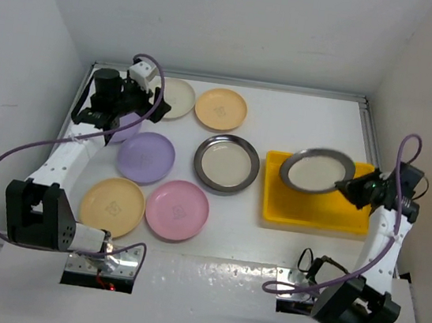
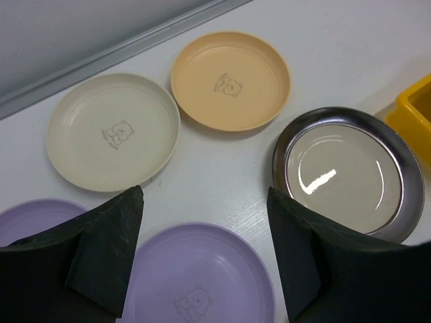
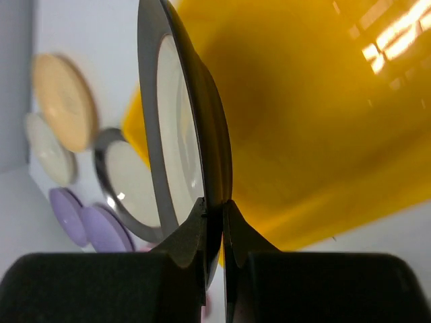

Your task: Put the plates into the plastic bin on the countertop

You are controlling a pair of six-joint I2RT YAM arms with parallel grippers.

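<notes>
The white worktop (image 1: 300, 125) carries a steel plate (image 1: 227, 164) near its middle, with the yellow bin (image 1: 312, 221) at 3 o'clock. The far orange-yellow plate (image 1: 221, 108) lies at 12, and a cream plate (image 1: 175, 98) just beside it at 11. A lilac plate (image 1: 146, 156) lies at 9. A second lilac plate (image 2: 30, 219), partly hidden, seems to touch it at 10. A pink plate (image 1: 177, 210) lies at 7, with the near orange-yellow plate (image 1: 113, 205) at 8.

Bright, even light, soft shadows, a glare streak on the steel plate (image 2: 347, 173), right wrist background blurred
</notes>
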